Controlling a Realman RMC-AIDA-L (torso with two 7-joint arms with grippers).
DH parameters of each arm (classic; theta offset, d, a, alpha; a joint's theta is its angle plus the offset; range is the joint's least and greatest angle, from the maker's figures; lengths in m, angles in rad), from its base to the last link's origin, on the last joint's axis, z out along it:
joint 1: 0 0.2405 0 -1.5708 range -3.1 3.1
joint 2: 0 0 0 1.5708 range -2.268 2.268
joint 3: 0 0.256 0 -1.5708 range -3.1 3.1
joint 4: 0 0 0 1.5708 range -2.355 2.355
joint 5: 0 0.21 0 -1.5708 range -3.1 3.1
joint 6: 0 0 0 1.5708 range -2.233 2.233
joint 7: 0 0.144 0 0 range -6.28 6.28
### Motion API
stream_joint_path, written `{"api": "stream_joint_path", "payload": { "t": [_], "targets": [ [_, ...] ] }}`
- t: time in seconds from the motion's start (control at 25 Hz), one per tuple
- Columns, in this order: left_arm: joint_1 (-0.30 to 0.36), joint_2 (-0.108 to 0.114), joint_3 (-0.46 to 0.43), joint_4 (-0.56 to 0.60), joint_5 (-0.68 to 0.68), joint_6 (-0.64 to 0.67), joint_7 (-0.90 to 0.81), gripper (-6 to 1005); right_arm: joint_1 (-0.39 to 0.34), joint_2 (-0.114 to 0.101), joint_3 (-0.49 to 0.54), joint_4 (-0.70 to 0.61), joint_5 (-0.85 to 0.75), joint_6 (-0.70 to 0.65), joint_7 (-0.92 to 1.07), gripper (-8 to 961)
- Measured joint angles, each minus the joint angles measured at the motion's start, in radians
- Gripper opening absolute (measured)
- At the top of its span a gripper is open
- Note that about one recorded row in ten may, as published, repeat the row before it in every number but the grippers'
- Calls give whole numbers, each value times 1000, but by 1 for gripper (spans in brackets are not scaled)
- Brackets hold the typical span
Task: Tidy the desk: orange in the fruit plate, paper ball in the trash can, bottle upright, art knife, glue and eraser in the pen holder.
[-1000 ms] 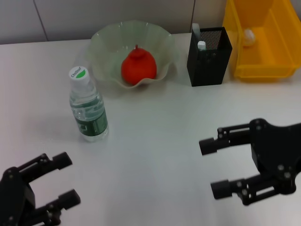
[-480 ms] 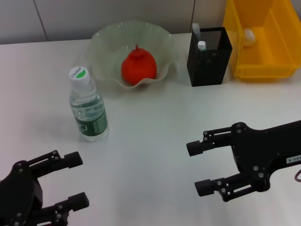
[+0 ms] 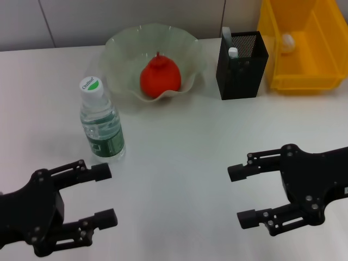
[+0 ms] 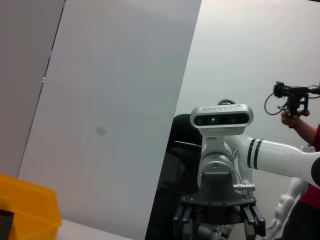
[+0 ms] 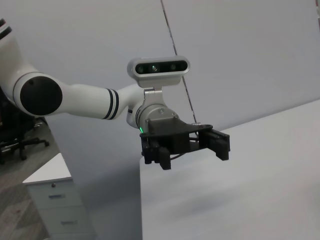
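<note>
Worktop point(image 3: 179, 147): white, bearing all items below.

Orange point(image 3: 160, 77): red-orange, stem nub up, sits inside the fruit plate point(image 3: 117, 49), a pale-green scalloped bowl at the far side of the worktop.

Bottle point(image 3: 101, 124): clear, green label, white cap; stands upright on the worktop, near the fruit plate and on the side toward the robot.

Pen holder point(image 3: 243, 68): black mesh box, to the right of the fruit plate; two pale items stick up from its left side, identity not discernible.

Trash can point(image 3: 283, 81): yellow bin, just beside the pen holder at the far right.

Paper ball point(image 3: 287, 42): white wad, lies inside the trash can.

Eraser: not discernible.

Left tool point(image 3: 103, 196): black, over the near left of the worktop, fingers spread apart, gripping nothing; bottle close by, not touched.

Right tool point(image 3: 242, 196): black, over the near right of the worktop, fingers spread apart, gripping nothing.
</note>
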Motion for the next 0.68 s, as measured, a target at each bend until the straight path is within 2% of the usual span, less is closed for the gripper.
{"api": "stream_joint_path", "payload": {
  "t": [0.68],
  "targets": [
    [-16,-1,6,23,10,-1,-34,752,-18,2,12,1,6,-23,-2,766]
  ]
}}
